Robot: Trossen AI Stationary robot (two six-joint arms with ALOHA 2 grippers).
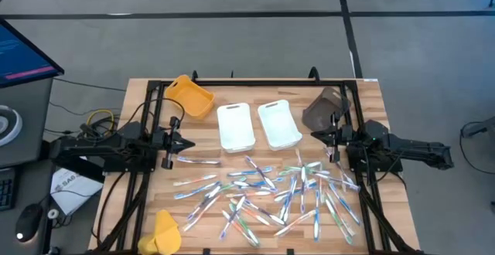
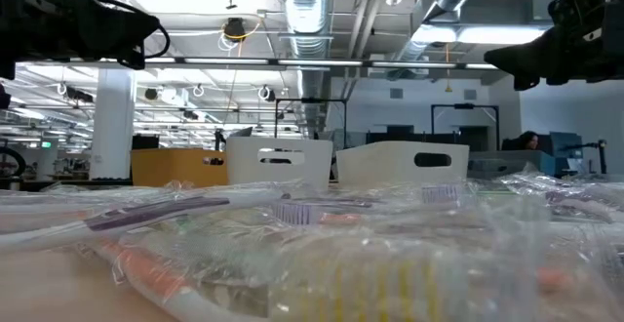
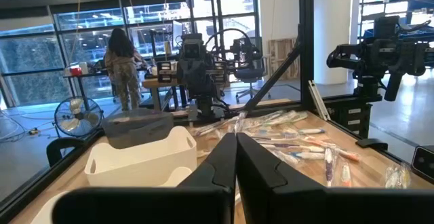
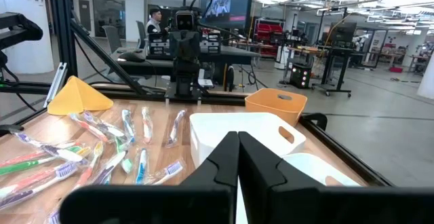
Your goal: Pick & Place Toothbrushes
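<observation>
Toothbrushes (image 1: 271, 197) lying scattered across near half of bench (image 1: 371, 100), most right of centre, one (image 1: 199, 161) lying apart just beside left claw. Left claw (image 1: 188, 143) hovering at left side, fingers pressing together, gripping nothing. Right claw (image 1: 315, 135) hovering at right side, fingers likewise pressing together, empty. Two white trays (image 1: 236, 126) sitting side by side at far centre between claws. Yellow tray (image 1: 189, 96) sitting far left, dark tray (image 1: 325, 108) far right, a peaked yellow object (image 1: 165, 232) at near left edge.

Both arms level, facing inward — left gripper (image 1: 188, 144), right gripper (image 1: 315, 135) closed.
</observation>
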